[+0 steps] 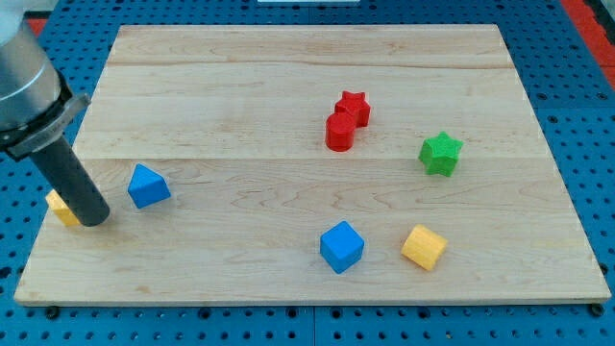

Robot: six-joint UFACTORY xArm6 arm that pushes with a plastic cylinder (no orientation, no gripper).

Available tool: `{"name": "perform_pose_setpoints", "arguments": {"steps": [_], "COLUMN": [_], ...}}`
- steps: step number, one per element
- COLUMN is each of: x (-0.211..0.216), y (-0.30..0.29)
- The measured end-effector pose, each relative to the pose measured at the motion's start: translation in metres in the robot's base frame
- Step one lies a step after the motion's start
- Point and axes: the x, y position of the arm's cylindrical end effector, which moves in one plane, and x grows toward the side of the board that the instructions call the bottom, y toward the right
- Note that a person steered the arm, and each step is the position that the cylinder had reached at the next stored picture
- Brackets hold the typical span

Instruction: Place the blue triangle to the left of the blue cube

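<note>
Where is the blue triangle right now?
The blue triangle sits near the board's left edge in the camera view, just right of my tip, far left of the blue cube.

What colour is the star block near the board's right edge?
Green star, clearest in the camera view.

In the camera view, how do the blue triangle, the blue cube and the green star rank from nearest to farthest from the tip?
From my tip:
1. blue triangle, just to its right.
2. blue cube, bottom centre.
3. green star, far right.
</note>
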Motion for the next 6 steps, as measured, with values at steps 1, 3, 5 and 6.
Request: {"name": "perform_pose_setpoints", "arguments": {"steps": [1, 3, 5, 6], "x": [-0.044, -0.014, 0.046, 0.051], "y": [0.011, 0.097, 0.208, 0.198]}}
